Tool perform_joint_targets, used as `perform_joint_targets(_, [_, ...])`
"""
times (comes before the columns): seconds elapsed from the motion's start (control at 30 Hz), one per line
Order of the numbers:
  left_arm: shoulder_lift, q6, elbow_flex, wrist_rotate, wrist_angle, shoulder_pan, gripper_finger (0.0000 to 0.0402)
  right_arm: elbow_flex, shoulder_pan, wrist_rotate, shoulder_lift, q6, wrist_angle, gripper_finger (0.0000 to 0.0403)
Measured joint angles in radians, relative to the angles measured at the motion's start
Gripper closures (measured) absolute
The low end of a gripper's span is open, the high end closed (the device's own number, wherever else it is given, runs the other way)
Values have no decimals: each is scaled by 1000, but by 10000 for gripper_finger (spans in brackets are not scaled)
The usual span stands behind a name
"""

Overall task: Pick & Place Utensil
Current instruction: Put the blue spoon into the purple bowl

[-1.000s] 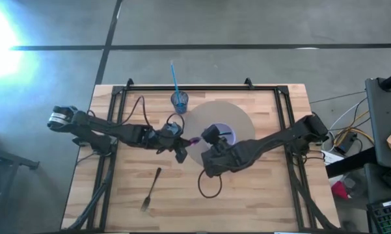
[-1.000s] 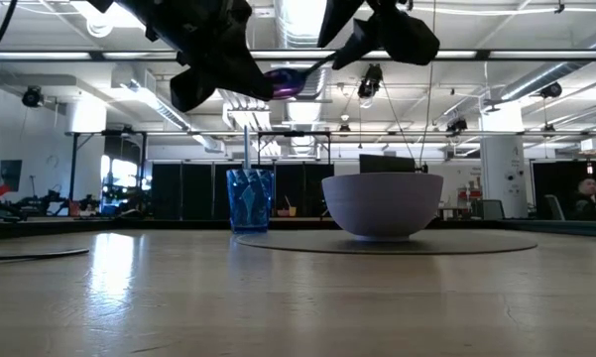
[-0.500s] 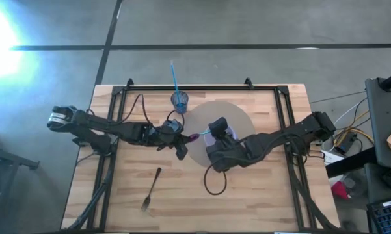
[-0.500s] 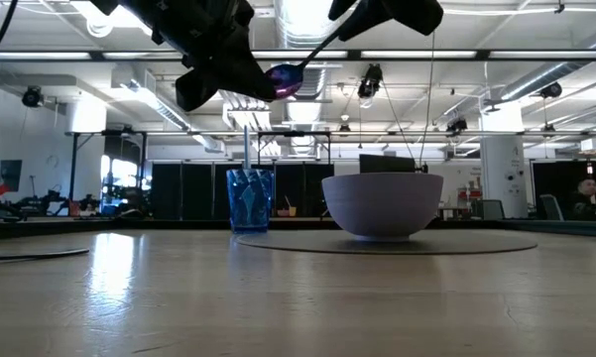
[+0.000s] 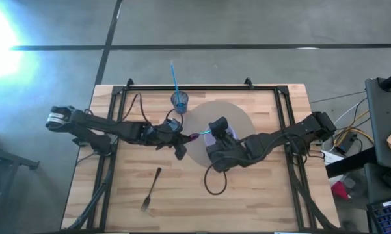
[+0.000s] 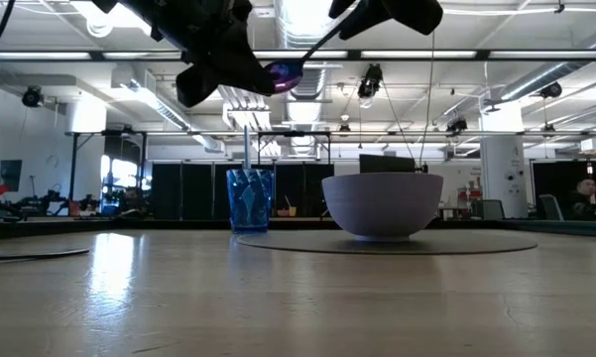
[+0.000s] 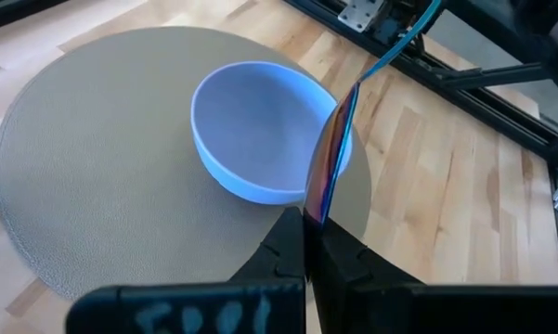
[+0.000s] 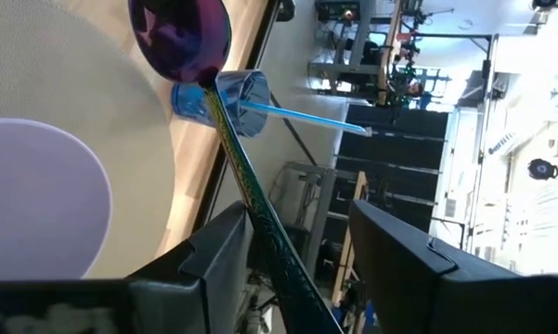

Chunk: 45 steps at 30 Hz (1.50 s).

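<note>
A fork [image 5: 151, 189] lies on the counter [image 5: 260, 201] near its front-left part. Above it, the left tool [image 5: 180, 144] is clamped on the purple spoon [image 5: 194, 138] (bowl end, held in the air beside the lavender bowl [image 5: 226, 132]). The right tool [image 5: 211, 140] has its fingers apart around the spoon's handle. A blue cup [image 5: 179, 101] stands behind.

Industrial lab hall: exposed ceiling ducts [image 6: 307, 25], concrete floor [image 5: 247, 23].
</note>
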Motion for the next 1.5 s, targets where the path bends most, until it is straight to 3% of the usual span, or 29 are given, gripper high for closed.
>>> perform_joint_targets(0.43, [-20, -10, 0, -7, -73, 2, 401, 0, -1, 0, 0, 26, -2, 174])
perform_joint_targets(1.13, [-83, -31, 0, -71, -194, 10, 402, 2, 0, 85, -50, 55, -60, 172])
perform_joint_targets(1.5, [-104, -3, 0, -71, -212, 30, 402, 2, 6, 66, -181, 314, -167, 175])
